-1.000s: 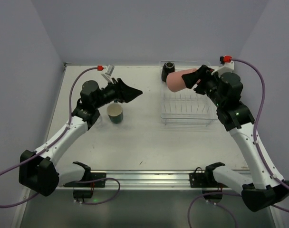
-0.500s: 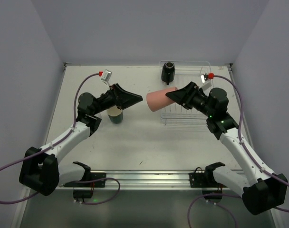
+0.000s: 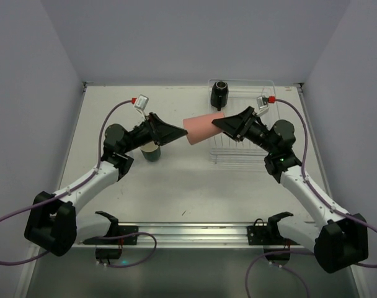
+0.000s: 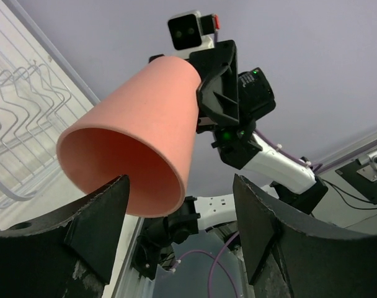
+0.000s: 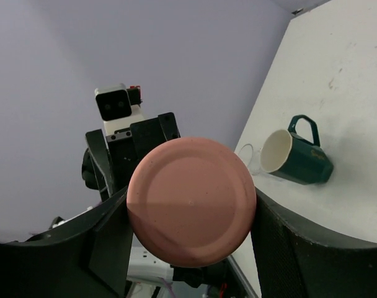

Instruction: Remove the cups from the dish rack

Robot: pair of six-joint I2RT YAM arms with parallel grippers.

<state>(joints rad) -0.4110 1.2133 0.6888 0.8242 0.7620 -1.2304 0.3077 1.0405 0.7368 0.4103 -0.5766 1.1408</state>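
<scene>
The right pincer (image 3: 222,126) pinches the salmon-pink tapered tumbler (image 3: 199,128) by its base, sideways, just left of the clear ribbed dish rack (image 3: 244,154). The left pincer (image 3: 176,132), spread, brackets its open rim.

Matt, smooth salmon-pink tumbler (image 4: 151,118), clear glossy plastic dish rack (image 3: 238,155), glossy dark teal cup (image 5: 300,160)

White table top (image 3: 188,186), matte, boxed in by three plain lavender-grey walls: back wall (image 3: 188,37), left wall (image 3: 27,93), right wall (image 3: 356,74). Aluminium rail (image 3: 188,231) runs along the table's near edge, with a dark floor strip (image 3: 195,273) below it. My right wrist cam picks up a few small dark specks (image 5: 332,82) on the table surface. My left wrist cam's background is mostly that same wall colour, plus a bit of table edge.
</scene>
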